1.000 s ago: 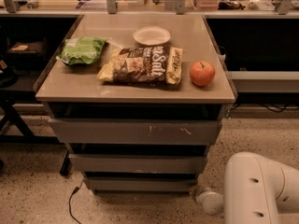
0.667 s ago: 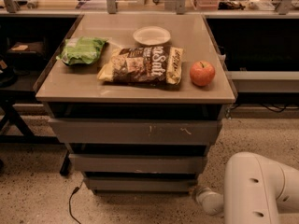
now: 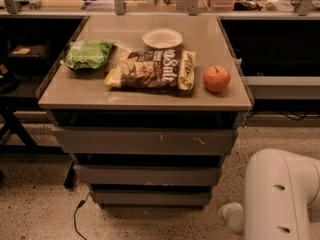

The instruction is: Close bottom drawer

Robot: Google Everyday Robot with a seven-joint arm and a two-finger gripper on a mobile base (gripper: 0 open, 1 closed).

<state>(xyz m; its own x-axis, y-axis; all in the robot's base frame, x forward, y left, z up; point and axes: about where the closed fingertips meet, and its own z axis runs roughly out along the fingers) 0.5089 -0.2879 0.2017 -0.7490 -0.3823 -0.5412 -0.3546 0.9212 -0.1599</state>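
The cart [image 3: 145, 101] stands in the middle of the camera view with three grey drawer fronts stacked under its top. The bottom drawer [image 3: 150, 198] is the narrowest front, lowest down, with a dark gap above it. Above it sit the mid-width front [image 3: 147, 175] and the widest front with pale scratch marks [image 3: 145, 141]. A white arm segment [image 3: 280, 194] shows at the lower right, to the right of the bottom drawer. My gripper is in view there too.
On the cart top lie a green bag [image 3: 87, 54], a brown snack bag [image 3: 152, 70], a white bowl [image 3: 162, 38] and a red apple [image 3: 216, 78]. A black cable [image 3: 75, 219] lies on the speckled floor at the left. Dark shelving stands on both sides.
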